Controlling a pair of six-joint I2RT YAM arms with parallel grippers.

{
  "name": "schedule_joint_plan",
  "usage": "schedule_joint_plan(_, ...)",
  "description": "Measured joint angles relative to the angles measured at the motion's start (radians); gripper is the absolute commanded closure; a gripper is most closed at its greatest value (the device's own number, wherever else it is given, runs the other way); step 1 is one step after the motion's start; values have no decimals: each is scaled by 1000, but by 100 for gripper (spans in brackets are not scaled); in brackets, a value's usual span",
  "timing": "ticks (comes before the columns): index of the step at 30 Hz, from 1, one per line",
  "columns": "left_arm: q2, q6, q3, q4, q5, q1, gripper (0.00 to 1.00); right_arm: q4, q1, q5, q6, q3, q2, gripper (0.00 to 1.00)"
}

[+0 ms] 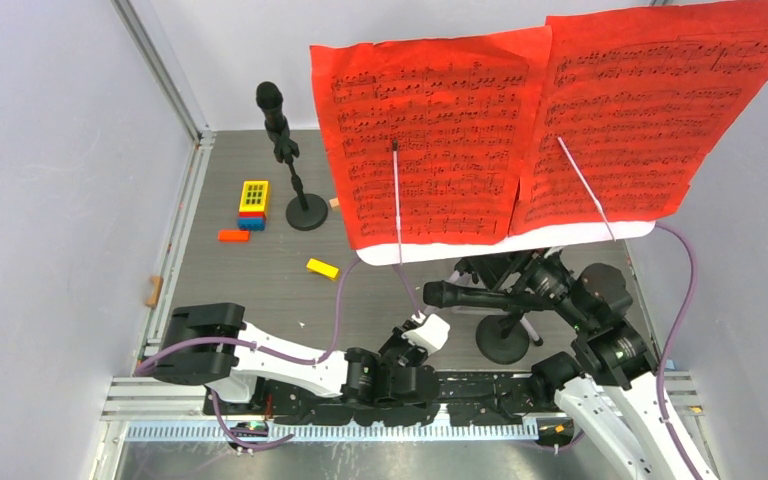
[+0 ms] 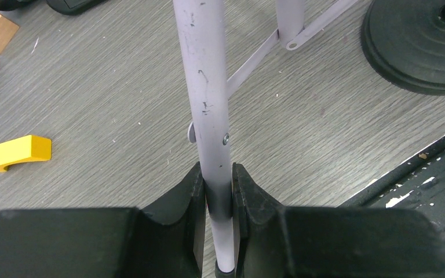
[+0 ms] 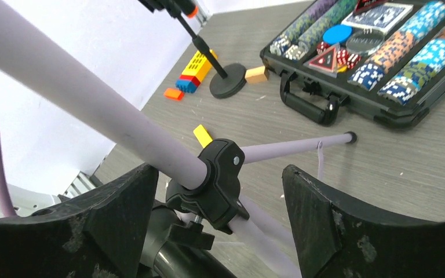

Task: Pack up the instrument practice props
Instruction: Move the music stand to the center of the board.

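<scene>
Your left gripper (image 2: 217,185) is pinched narrow on a silver leg (image 2: 205,87) of the music rack (image 1: 480,247), with both black fingers pressed flat against the tube close to its black-tipped end. The tube is pale and scuffed, and a thin brace is bolted to it a little farther up. Your right gripper (image 3: 220,174) stands wide and holds nothing. Its fingers sit either side of the rack's silver pole (image 3: 64,95), where a black clamp collar (image 3: 223,165) grips the pole, and they are clear of both. From above, the rack stands near the front middle of the grey table (image 1: 260,290). Only its white lower edge shows beneath two red sheet-music pages (image 1: 430,140), printed with black staves and pinned by thin silver retainer arms. One black microphone (image 1: 271,100) stands upright at the back left on its round base (image 1: 306,212). The second microphone (image 1: 455,295) points sideways beneath the rack, held on its stand above its own base (image 1: 503,338). An open poker chip case (image 3: 382,63) lies behind the rack, and the toy blocks (image 1: 253,205) lie at the left.
</scene>
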Motion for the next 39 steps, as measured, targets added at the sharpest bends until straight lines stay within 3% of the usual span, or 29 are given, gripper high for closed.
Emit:
schedule_joint_plan(12,17,1,19,-34,-24,-13,100,-34,-24,264,37,-26,-251,16)
schedule_joint_plan(20,18,1,20,-35,-26,-13,100,-124,-24,312,23,-13,-371,21)
schedule_joint_plan(29,19,1,20,-35,-27,-14,100,-188,-24,83,-43,68,-325,19)
schedule_joint_plan(39,23,1,26,-42,-30,-14,100,-67,-40,-80,-164,39,-286,19)
